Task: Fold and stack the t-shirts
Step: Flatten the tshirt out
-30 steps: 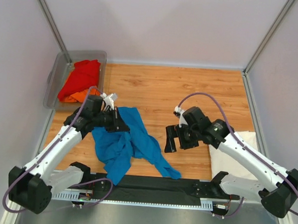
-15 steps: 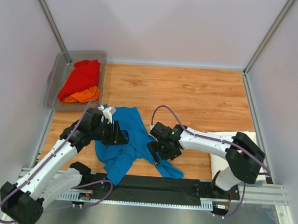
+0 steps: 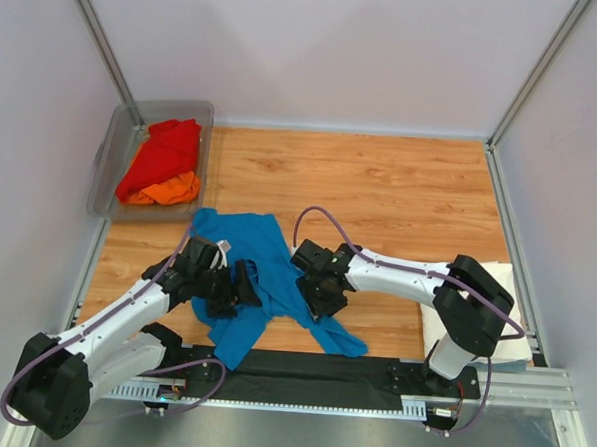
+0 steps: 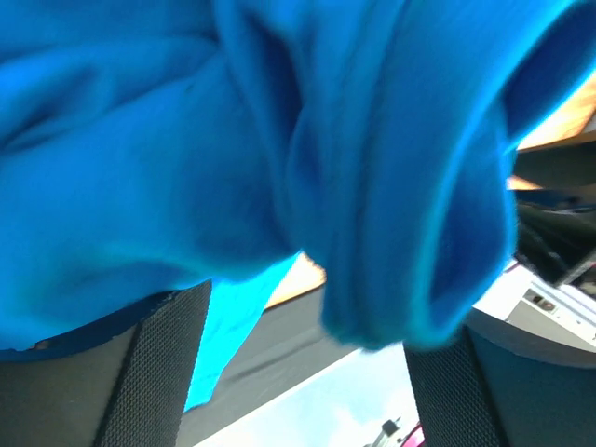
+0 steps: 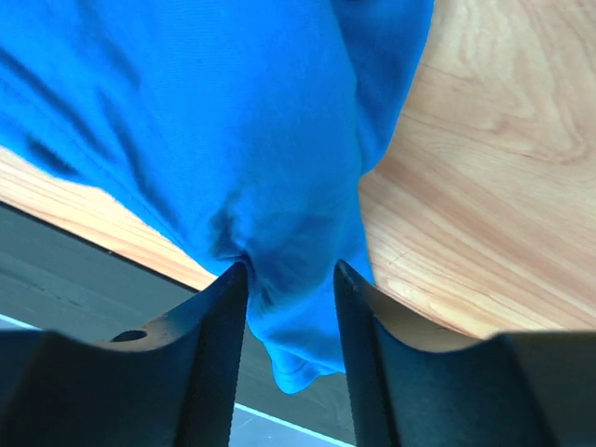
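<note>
Where bunched, t-shirt [image 5: 214, 130] between right jaws.

The blue t-shirt [image 3: 262, 244] is bright, crumpled, unfolded, lying loose btwn both grippers. One fold bunches btwn the fingers of the right gripper [image 5: 291, 270]. A rolled hem hangs right in front of the left gripper [image 4: 307, 321] (jaws wide apart). The white t-shirt [image 3: 511, 325] lies flat, well to the right of the right gripper. The red t-shirt [image 3: 162, 154] is heaped w/ the orange t-shirt [image 3: 172, 190] peeking out at its near edge, well beyond the left gripper.
</note>
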`<action>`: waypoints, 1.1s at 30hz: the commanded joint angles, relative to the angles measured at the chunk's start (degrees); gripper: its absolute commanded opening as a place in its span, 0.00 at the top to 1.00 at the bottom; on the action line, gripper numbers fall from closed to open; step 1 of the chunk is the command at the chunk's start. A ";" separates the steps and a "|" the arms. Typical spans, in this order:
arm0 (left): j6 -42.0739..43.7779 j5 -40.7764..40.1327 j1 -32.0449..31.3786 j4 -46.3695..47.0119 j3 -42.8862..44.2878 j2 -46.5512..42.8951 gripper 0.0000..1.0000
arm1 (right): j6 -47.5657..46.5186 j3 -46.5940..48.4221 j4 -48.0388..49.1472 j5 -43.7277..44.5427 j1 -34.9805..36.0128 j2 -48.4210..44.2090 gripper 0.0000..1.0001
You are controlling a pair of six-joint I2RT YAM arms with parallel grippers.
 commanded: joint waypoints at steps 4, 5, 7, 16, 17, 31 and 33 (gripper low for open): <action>-3.61 0.91 -0.24 6.72 0.80 0.68 0.16 | -0.22 1.78 1.34 -0.60 -0.05 1.28 0.56; -3.43 0.55 -0.24 6.45 1.06 0.16 0.17 | -0.31 1.78 1.51 -0.60 -0.23 1.28 0.58; -3.34 -0.15 -0.24 6.80 1.24 0.07 0.31 | -0.39 1.60 1.60 -0.69 -0.49 1.02 0.72; 0.86 -2.42 -0.24 2.25 8.43 6.93 1.00 | -1.01 4.31 -2.87 0.89 -2.78 -3.98 0.99; 1.66 -3.48 -0.24 -1.86 11.58 5.18 1.00 | -1.18 5.02 -4.71 2.37 -3.39 -5.99 0.99; 20.82 -40.63 -0.15 -42.05 53.60 -7.14 1.00 | -6.54 22.77 -19.05 4.51 -6.03 -28.05 1.00; 22.66 -45.82 -0.24 -44.08 59.75 -7.67 1.00 | -6.37 25.84 -18.88 -2.32 -5.86 -29.73 1.00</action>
